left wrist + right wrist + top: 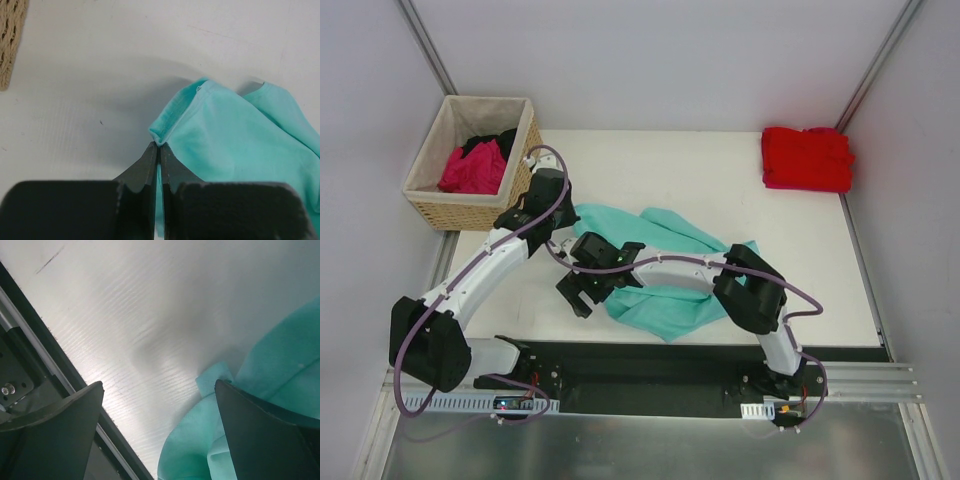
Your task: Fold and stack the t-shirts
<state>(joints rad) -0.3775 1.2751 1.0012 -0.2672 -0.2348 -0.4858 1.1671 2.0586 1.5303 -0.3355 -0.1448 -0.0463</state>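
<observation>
- At the left gripper point(159, 149), the jaws are pinched tight on a corner of the teal t-shirt point(235, 145).
- The right gripper point(159, 390) gapes wide at the shirt's near edge, holding nothing.
- Teal lies rumpled mid-table point(650, 160), its long axis slanting far-left to near-right; I can't tell which way the neck points.
- The red t-shirt point(807, 158) sits folded at far right, while the magenta t-shirt point(473, 168) and black t-shirt point(501, 140) wait in the basket point(470, 213). One done, I'd say.

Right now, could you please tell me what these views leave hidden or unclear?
- Top view: the right arm covers the middle of the teal t-shirt, so its lay is unclear.
- Top view: the black t-shirt is mostly buried under the magenta t-shirt in the basket.
- Right wrist view: a finger of the open right hand hides whether it touches the cloth.
</observation>
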